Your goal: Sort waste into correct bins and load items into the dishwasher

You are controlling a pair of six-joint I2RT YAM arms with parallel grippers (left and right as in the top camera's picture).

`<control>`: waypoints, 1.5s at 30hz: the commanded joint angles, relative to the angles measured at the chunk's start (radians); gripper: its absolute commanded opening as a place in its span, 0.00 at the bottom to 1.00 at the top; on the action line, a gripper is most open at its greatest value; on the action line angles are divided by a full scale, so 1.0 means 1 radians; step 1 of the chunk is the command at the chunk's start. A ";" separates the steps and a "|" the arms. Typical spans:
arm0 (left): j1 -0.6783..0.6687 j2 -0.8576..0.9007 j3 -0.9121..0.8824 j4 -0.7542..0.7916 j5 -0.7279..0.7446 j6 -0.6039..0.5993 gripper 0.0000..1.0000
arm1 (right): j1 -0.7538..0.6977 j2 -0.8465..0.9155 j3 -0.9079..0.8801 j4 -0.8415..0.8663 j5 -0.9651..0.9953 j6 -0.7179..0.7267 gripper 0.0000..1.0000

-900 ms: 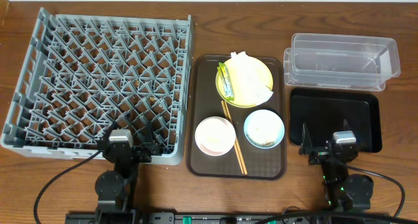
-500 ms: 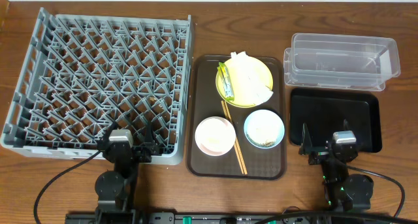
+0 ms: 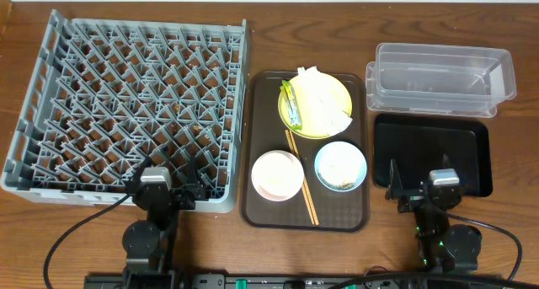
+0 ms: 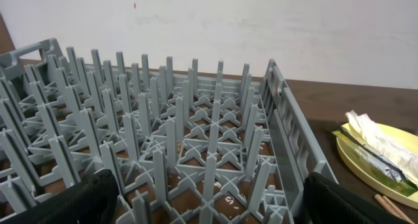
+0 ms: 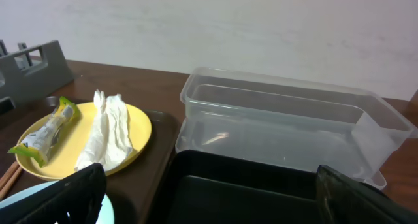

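Note:
The grey dish rack (image 3: 143,104) fills the left and holds nothing. On the brown serving tray (image 3: 358,215) a yellow plate (image 3: 337,95) carries a green-yellow packet (image 3: 291,104) and white napkins (image 3: 322,99). In front of it are a pink bowl (image 3: 277,174), a light blue bowl (image 3: 340,163) with beige crumbs (image 3: 344,184), and chopsticks (image 3: 301,178) between them. The clear tub (image 3: 440,77) and black tray (image 3: 431,150) are at the right. My left gripper (image 3: 175,176) is open over the rack's near edge (image 4: 209,204). My right gripper (image 3: 418,176) is open at the black tray's near edge (image 5: 209,198). No white cup shows.
The left wrist view shows the rack's upright pegs (image 4: 196,119) close ahead and the yellow plate (image 4: 356,162) to the right. The right wrist view shows the black tray (image 5: 261,185), the clear tub (image 5: 287,119) behind it and the plate (image 5: 140,129) at the left.

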 commanded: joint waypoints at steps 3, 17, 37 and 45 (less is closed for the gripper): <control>0.005 -0.006 -0.012 -0.042 -0.009 0.014 0.93 | 0.008 -0.006 -0.002 -0.004 0.025 -0.008 0.99; 0.005 -0.006 -0.012 -0.042 -0.009 0.013 0.93 | 0.008 -0.006 -0.002 -0.004 0.025 -0.008 0.99; 0.005 0.443 0.398 -0.254 -0.009 0.010 0.93 | 0.008 0.283 0.307 -0.113 0.066 0.072 0.99; 0.005 0.724 0.734 -0.598 -0.007 0.010 0.93 | 0.009 0.794 0.755 -0.348 -0.055 0.071 0.99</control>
